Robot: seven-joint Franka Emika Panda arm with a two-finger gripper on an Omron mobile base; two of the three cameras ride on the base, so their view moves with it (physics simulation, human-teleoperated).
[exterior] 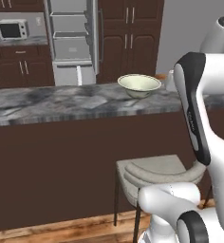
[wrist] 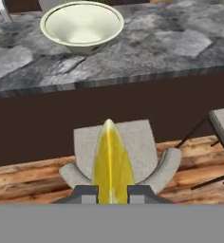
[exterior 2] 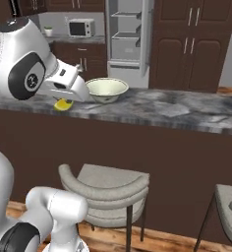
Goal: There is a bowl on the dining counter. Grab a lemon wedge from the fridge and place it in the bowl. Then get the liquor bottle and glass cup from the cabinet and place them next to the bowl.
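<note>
1. The end effector (wrist: pixel 112 190) is clamped on the lemon wedge (wrist: pixel 112 161), out in front of the bench (wrist: pixel 180 42) edge over a stool (wrist: pixel 144 142).
2. The bowl (wrist: pixel 81 24) sits empty on the bench, near the edge.
3. Probably best to carry the wedge up over the rim, centre it, then let go low so it doesn't bounce out.

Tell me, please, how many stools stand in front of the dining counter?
2. One stool stands below the bowl, against the dining counter. A second stool sits at the right edge of the right base view, cut off. More may lie beyond the frame.
</note>
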